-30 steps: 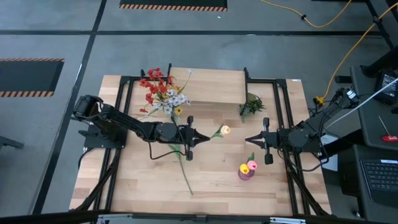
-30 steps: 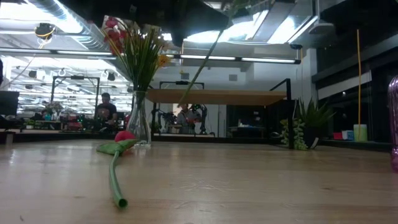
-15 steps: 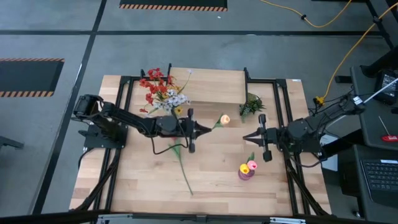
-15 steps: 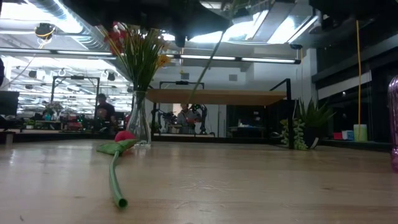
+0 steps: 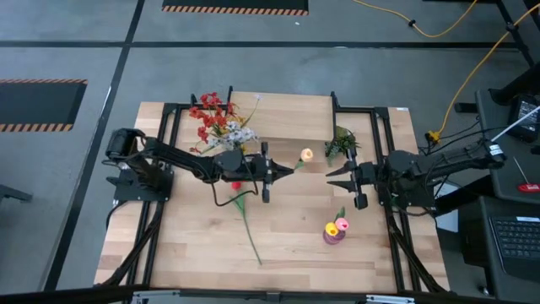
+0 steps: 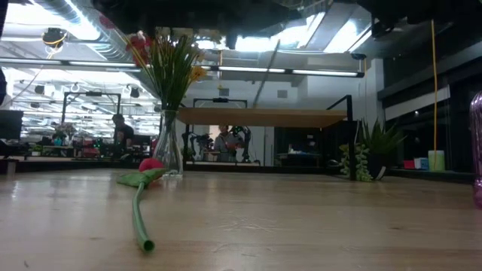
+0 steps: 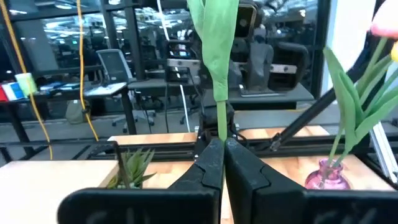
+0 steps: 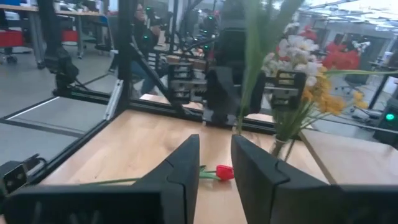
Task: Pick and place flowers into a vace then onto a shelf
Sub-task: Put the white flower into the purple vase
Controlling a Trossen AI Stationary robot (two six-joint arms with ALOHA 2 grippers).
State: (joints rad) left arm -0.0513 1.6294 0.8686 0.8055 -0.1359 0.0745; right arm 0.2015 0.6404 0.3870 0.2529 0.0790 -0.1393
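My left gripper [image 5: 285, 171] is shut on a yellow-orange tulip [image 5: 305, 154] over the middle of the table. Its green stem [image 7: 219, 118] rises out of the fingertips. My right gripper [image 5: 331, 173] faces it from the table's right, open, a little short of the tulip and touching nothing. A clear vase of red, white and yellow flowers [image 5: 221, 127] stands on the table at the left end of the shelf [image 5: 287, 118]. A red tulip [image 5: 243, 207] lies flat on the table, also seen in the right wrist view [image 8: 224, 172]. My left gripper pinches the tulip's green stem [image 7: 219, 134] between its two fingertips. The fingers lie level and point toward the table's right. The stem slants up out of them toward the flower head, and the whole tulip is lifted clear of the table.
A small pink vase with two tulips [image 5: 334, 231] stands at the near right. A green leafy sprig [image 5: 340, 142] stands at the shelf's right end. Black frame rails [image 5: 384, 160] run along both table sides. Bare wood lies near the front edge.
My left gripper has carried the tulip toward the far edge and a little to the right, still clear of the table. My right gripper has swung toward the far edge and toward the tulip, and its fingers have opened.
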